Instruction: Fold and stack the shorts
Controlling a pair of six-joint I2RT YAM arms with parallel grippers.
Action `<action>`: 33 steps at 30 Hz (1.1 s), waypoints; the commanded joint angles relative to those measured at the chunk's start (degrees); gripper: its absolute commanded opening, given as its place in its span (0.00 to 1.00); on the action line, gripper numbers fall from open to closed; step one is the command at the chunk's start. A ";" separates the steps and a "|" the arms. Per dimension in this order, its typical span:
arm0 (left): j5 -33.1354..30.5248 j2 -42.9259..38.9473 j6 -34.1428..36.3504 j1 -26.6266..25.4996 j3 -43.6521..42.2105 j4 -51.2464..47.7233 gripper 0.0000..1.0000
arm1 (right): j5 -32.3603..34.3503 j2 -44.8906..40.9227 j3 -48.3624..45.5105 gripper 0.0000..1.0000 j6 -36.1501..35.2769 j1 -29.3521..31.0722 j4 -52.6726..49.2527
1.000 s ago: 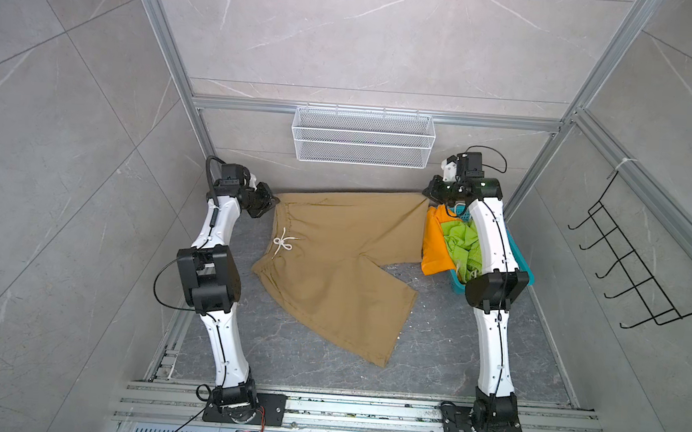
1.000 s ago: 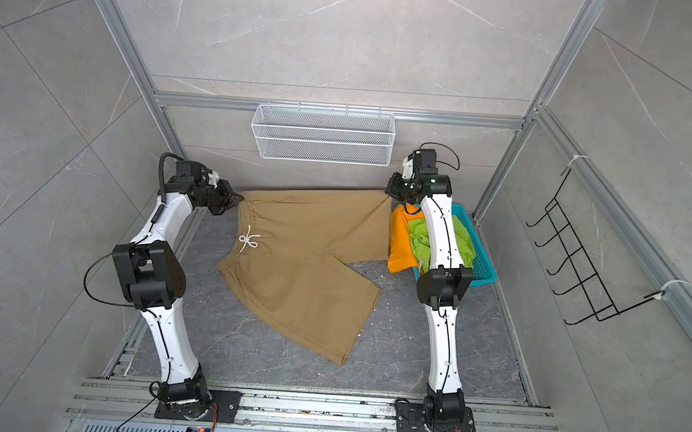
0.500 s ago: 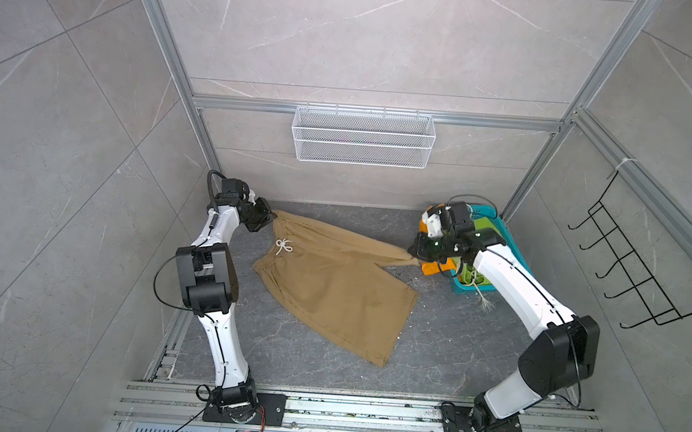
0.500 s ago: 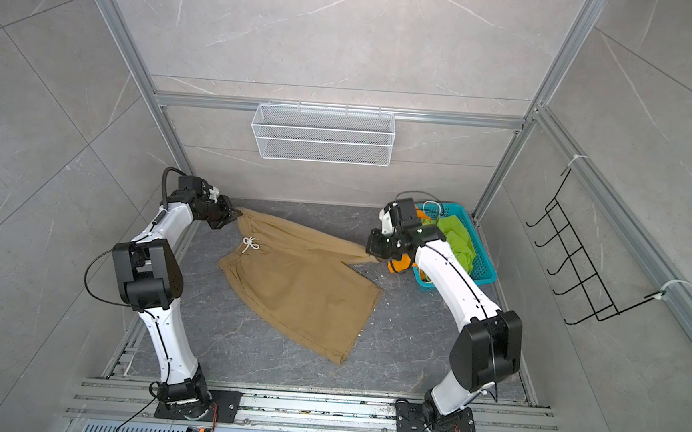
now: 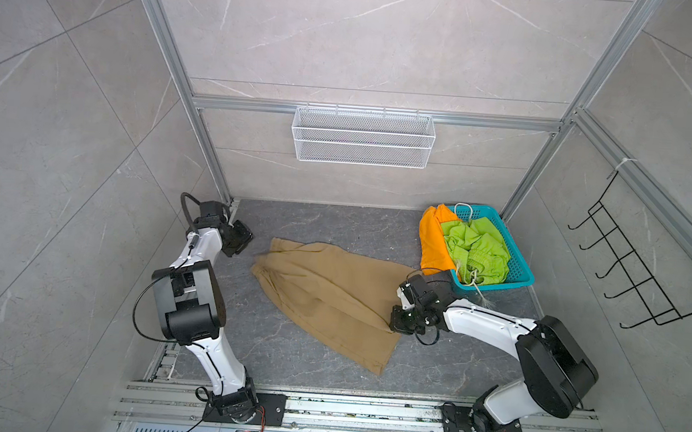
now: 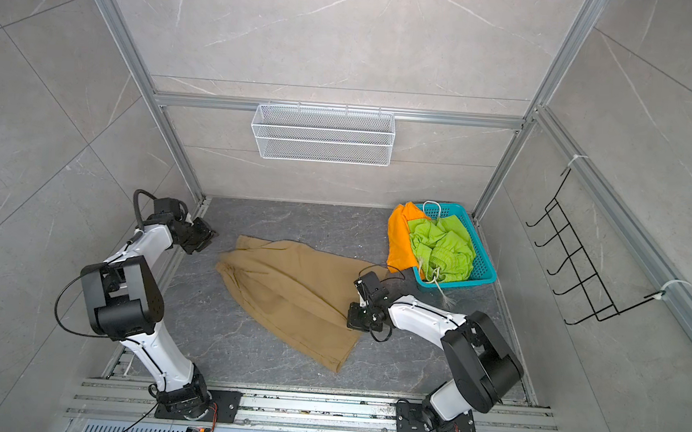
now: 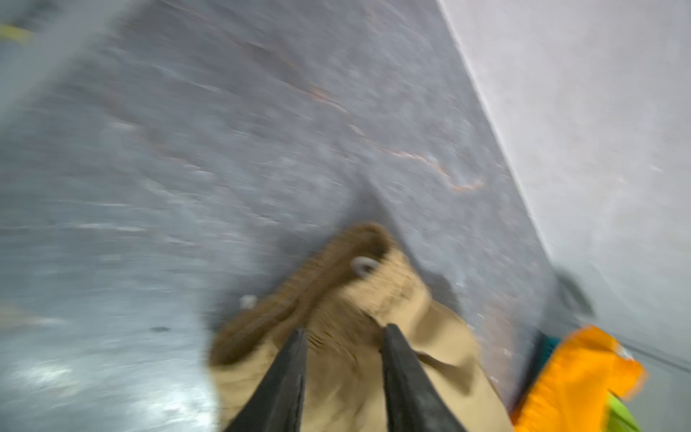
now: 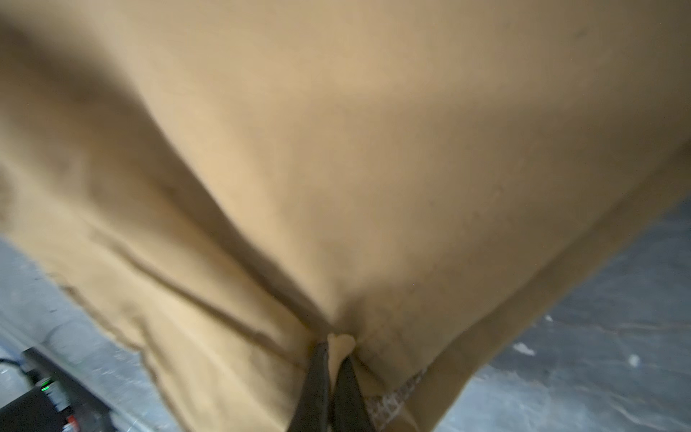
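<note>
- Covering the middle of the grey work surface (image 5: 268,345), the khaki shorts (image 5: 322,298) lie folded lengthwise and slanted. The waist end is toward the left arm and the hems toward the front right, with long creases running down the cloth.
- Teal basket (image 5: 506,283): stands in the far right corner, well apart from the waist end of the khaki pair.
- Orange shorts (image 5: 432,239): draped over the basket's left wall, unfolded.
- Green shorts (image 5: 475,247): bunched inside the basket, unfolded.
- Right gripper (image 5: 390,327): low at the khaki pair's right edge, fingers pinched tight on a small nub of that cloth.
- Left gripper (image 5: 242,241): just beside the waist corner, fingers apart. Its wrist view is blurred, but they appear clear of the fabric.
- Assessment: the task is early. One pair is half folded and nothing is stacked.
- Recommendation: set the pinched edge flush on the layer beneath and let go only once it lies flat. Smooth the creases before the crosswise fold, since dragging sideways would likely skew the layers.
</note>
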 commanded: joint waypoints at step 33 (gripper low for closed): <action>13.06 -12.47 -15.88 -3.05 -21.36 1.51 0.61 | 10.29 12.43 29.58 0.00 -14.72 -14.47 -13.36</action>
